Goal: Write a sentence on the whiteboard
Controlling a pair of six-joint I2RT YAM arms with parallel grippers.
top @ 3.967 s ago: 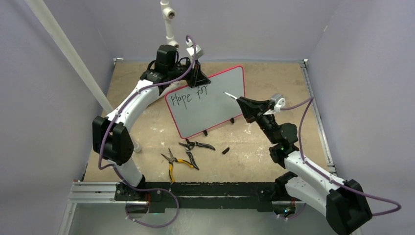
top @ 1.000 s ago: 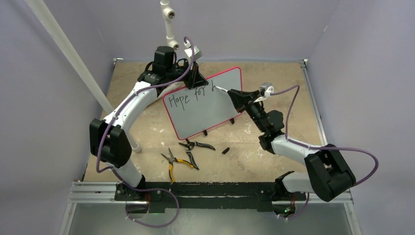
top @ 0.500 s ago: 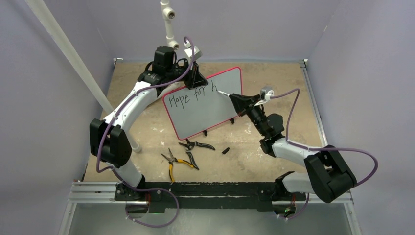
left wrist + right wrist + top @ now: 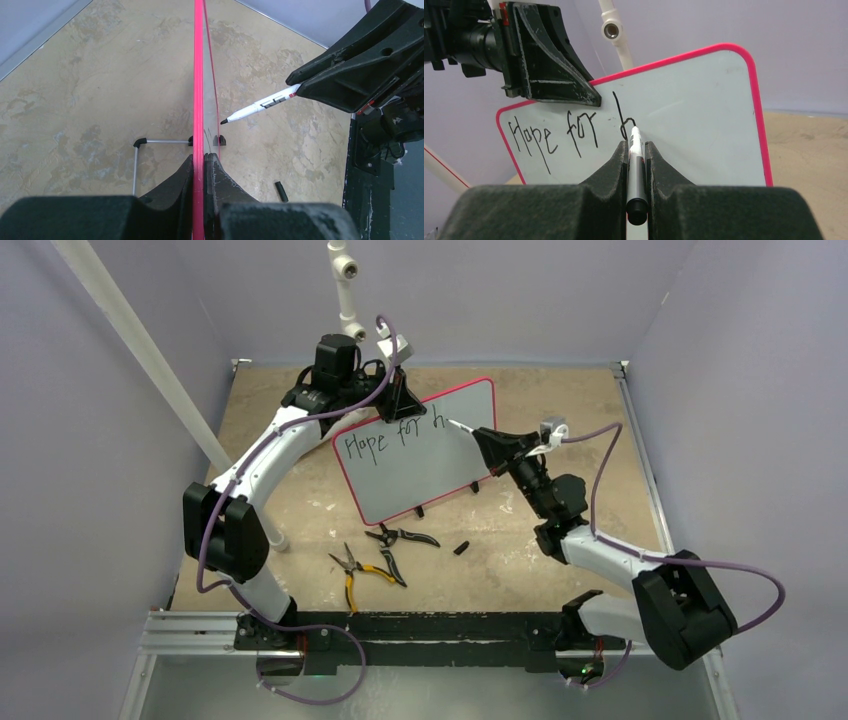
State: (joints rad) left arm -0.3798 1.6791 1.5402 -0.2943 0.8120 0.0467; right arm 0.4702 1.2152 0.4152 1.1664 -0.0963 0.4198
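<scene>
Sentence [image 4: 385,439] gained an h; pliers [image 4: 402,537], cap [image 4: 461,547] lie near whiteboard [image 4: 425,480].

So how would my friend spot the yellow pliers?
Find the red-framed whiteboard standing on the table. Just in front of it lie two pliers. The yellow pliers are the left pair, yellow-handled; the black pliers beside them have dark handles.

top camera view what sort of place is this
Probably a robot lab test cell: plain lilac walls enclose a scuffed table, and the left arm and right arm are bolted to a rail at its near edge.
</scene>
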